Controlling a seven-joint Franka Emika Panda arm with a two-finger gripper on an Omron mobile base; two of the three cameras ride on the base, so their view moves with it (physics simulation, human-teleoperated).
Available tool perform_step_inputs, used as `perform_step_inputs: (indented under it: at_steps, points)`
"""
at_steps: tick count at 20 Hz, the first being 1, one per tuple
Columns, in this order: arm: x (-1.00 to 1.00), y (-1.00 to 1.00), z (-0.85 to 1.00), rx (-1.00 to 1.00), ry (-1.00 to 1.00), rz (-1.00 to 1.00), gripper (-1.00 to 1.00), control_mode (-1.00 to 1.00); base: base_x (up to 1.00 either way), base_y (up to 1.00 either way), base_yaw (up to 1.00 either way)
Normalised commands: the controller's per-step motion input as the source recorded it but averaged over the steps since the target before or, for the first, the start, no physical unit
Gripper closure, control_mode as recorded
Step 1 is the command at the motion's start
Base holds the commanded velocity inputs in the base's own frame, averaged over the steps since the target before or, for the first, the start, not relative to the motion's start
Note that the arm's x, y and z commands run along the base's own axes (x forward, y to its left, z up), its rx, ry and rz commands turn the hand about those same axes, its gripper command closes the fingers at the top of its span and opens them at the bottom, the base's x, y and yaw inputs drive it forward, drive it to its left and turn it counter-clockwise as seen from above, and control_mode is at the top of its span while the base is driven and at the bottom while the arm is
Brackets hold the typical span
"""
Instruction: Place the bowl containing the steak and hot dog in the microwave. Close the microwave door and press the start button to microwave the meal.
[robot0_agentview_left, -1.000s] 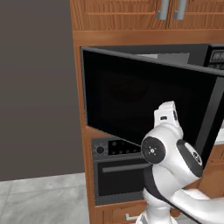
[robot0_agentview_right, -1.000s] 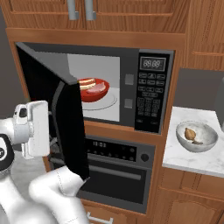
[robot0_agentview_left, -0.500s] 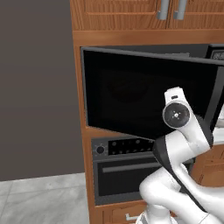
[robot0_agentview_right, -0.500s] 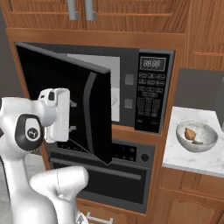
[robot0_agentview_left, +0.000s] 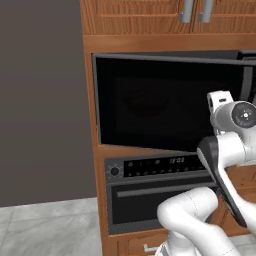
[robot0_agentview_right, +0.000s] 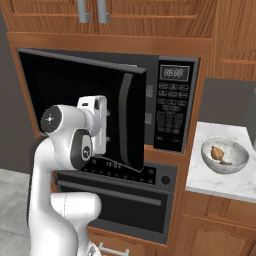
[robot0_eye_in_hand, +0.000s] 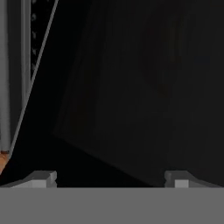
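The microwave (robot0_agentview_right: 172, 107) sits in the wooden cabinet wall, and its keypad panel (robot0_agentview_right: 170, 117) and display (robot0_agentview_right: 176, 73) are showing. The glossy black microwave door (robot0_agentview_right: 80, 97) (robot0_agentview_left: 160, 107) stands only slightly ajar, its grey handle strip (robot0_agentview_right: 130, 120) near the keypad. My gripper (robot0_eye_in_hand: 111, 178) is open, its fingertips (robot0_eye_in_hand: 43, 177) wide apart right against the door's dark outer face (robot0_eye_in_hand: 131, 87), holding nothing. The white hand (robot0_agentview_right: 95, 122) (robot0_agentview_left: 220, 102) presses at the door's lower front. The bowl, steak and hot dog are hidden behind the door.
A black built-in oven (robot0_agentview_right: 120, 195) (robot0_agentview_left: 150, 200) sits under the microwave. To the right, a pale grey bowl with brown food (robot0_agentview_right: 225, 155) rests on a marble counter (robot0_agentview_right: 215, 180). Wooden cabinets with metal handles (robot0_agentview_right: 92, 11) hang above.
The door has swung from wide open to nearly shut, hiding the red bowl inside. My hand followed the door, moving rightward toward the microwave front.
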Motion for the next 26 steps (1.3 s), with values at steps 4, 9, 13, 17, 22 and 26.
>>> perform_step_inputs:
  at_steps: [4, 9, 13, 17, 22, 26]
  points:
    - [0.59, -0.04, 0.0, 0.06, 0.01, 0.05, -1.0, -1.0, 0.0, 0.0, 0.0]
    - [0.65, 0.0, 0.01, 0.0, 0.02, 0.0, -1.0, -1.0, 0.0, 0.0, 0.0]
    - [0.64, 0.0, 0.0, 0.0, 0.01, 0.0, -1.0, -1.0, 0.0, 0.0, 0.0]
    - [0.59, 0.0, 0.0, 0.01, 0.0, 0.0, -1.0, -1.0, 0.0, 0.0, 0.0]
    - [0.61, -0.03, 0.0, 0.05, 0.0, 0.01, -1.0, -1.0, 0.0, 0.0, 0.0]
    - [0.34, -0.17, -0.01, 0.05, -0.01, 0.01, -1.0, -1.0, 0.0, 0.0, 0.0]
